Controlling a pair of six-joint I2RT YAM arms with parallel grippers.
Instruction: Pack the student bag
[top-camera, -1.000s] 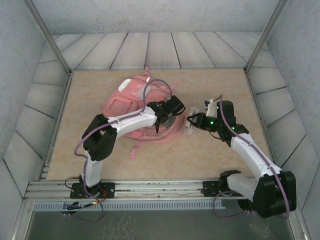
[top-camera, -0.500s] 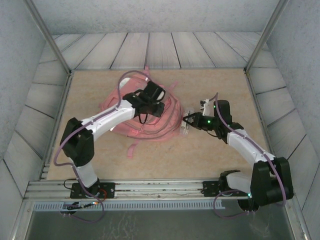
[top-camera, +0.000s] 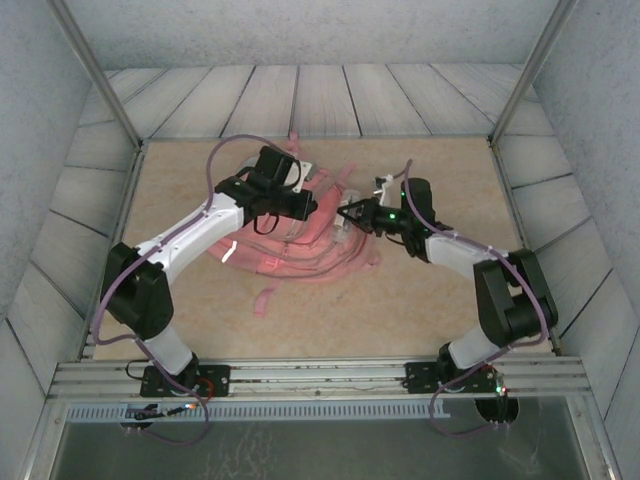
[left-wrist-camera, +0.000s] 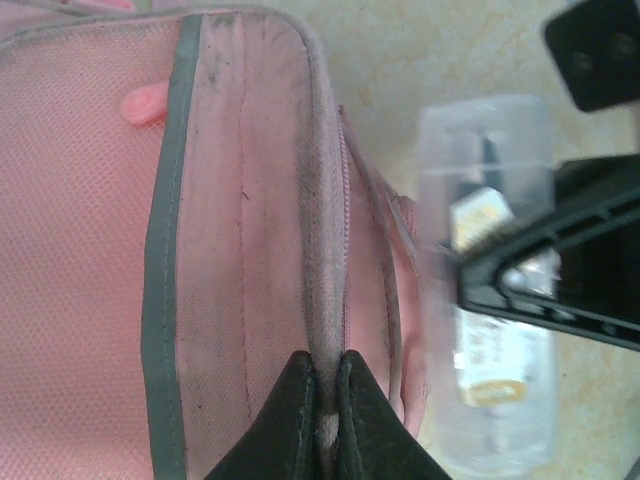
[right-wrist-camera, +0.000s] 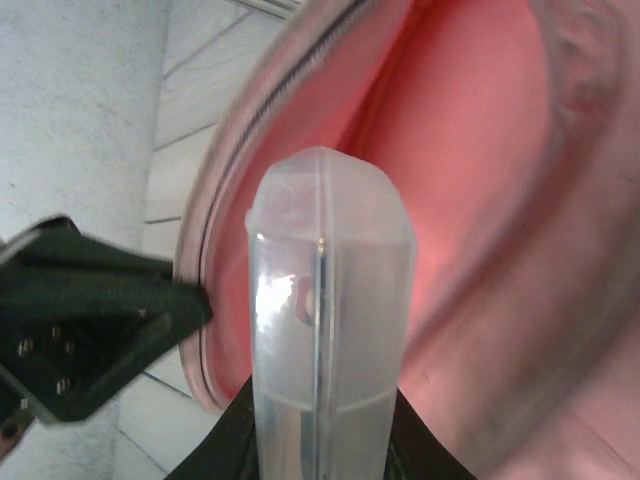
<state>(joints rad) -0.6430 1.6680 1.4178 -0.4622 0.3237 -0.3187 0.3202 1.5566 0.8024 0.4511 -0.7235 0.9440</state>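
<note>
The pink student bag lies mid-table with its opening facing right. My left gripper is shut on the bag's zipper edge and holds it up; its fingertips pinch the greyish seam. My right gripper is shut on a clear plastic case with its tip at the bag's mouth. The pink lining shows just beyond the case. From the left wrist, the same case sits right beside the bag's rim, in the black right gripper.
Pink straps trail from the bag toward the near edge. The tan table is walled by grey panels, with metal posts at the back corners. The left gripper's body sits close on the left of the case.
The left gripper has moved away and to the left, dragging the bag's edge up with it. The right gripper has carried the clear case left and farther back, up to the bag's opening.
</note>
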